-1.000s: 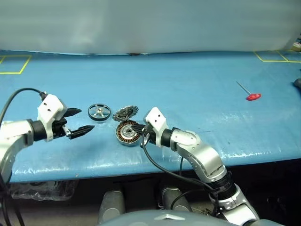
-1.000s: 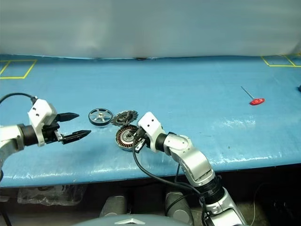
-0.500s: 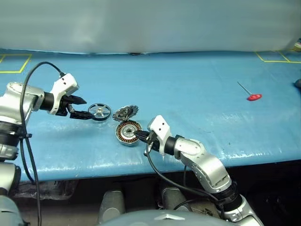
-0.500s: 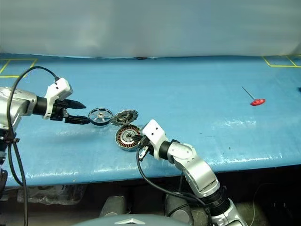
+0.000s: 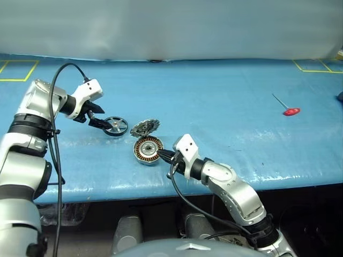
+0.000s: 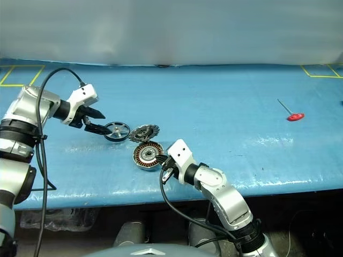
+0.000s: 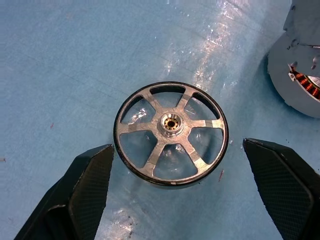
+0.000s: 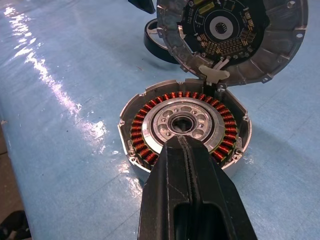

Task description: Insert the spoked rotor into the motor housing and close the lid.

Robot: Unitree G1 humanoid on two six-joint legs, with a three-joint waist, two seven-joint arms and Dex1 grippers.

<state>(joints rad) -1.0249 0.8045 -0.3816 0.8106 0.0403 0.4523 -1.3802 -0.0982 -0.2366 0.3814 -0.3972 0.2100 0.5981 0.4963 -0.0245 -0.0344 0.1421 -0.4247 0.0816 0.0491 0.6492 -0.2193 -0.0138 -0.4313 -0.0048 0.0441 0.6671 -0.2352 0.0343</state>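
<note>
The spoked rotor (image 7: 171, 134), a dark ring with silver spokes, lies flat on the blue table. My left gripper (image 5: 103, 118) is open and tilted down at it, its black fingers (image 7: 82, 190) standing either side of the rotor's near edge without touching. To the rotor's right sits the motor housing (image 8: 185, 125), its copper coils showing. The toothed lid (image 8: 232, 37) stands up open from the housing's far edge. My right gripper (image 5: 163, 154) is shut with nothing in it, its tips at the housing's near right rim and pointing over its centre.
A red-handled tool (image 5: 289, 111) lies far to the right on the blue table (image 5: 225, 101). Yellow tape marks sit at the back left corner (image 5: 16, 72) and back right corner (image 5: 316, 64). The table's front edge runs just below the housing.
My left arm has swung forward and to the right, bringing its open fingers from well left of the rotor to either side of it. The right gripper has hardly moved.
</note>
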